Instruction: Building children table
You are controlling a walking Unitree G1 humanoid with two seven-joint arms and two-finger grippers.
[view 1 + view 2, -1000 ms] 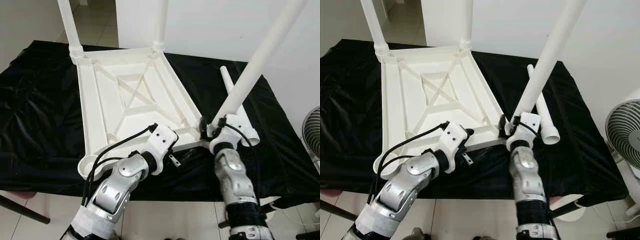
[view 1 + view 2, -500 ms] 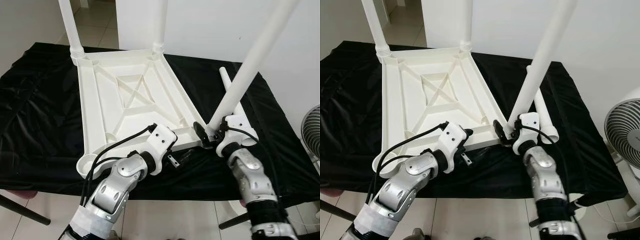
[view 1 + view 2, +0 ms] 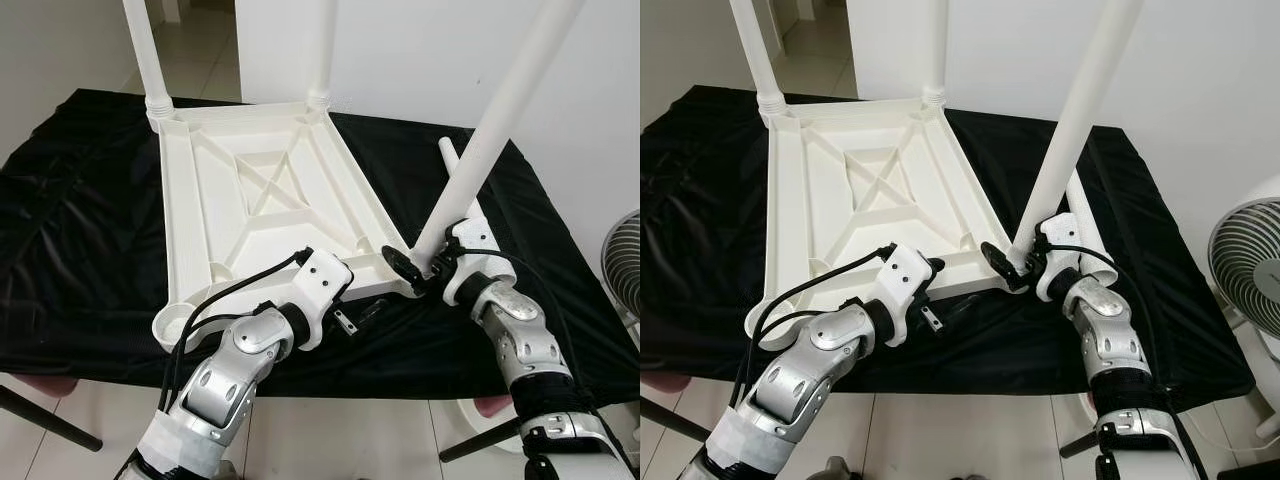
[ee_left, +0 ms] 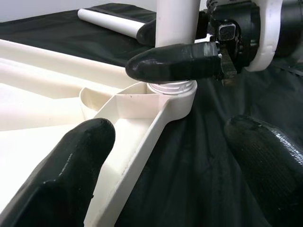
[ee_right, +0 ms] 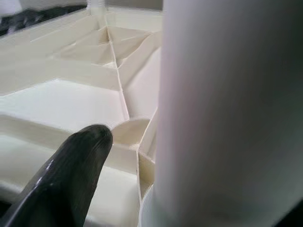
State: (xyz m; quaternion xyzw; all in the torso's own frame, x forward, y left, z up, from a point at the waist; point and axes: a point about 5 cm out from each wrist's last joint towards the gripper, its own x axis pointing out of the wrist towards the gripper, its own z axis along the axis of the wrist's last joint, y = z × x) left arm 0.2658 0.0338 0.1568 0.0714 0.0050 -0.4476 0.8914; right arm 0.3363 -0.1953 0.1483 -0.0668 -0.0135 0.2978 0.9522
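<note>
Here the right gripper [image 3: 425,268] has its fingers open around the base of the third leg [image 3: 490,135] at its corner socket [image 4: 171,92].
Its long axis stands about plumb; the left gripper [image 3: 352,318], fingers spread, straddles the near rim of the upturned tabletop [image 3: 255,200]; a fourth leg [image 3: 1085,235] lies loose on the black cloth [image 3: 80,230]; the front-left socket [image 3: 175,325] holds nothing.
</note>
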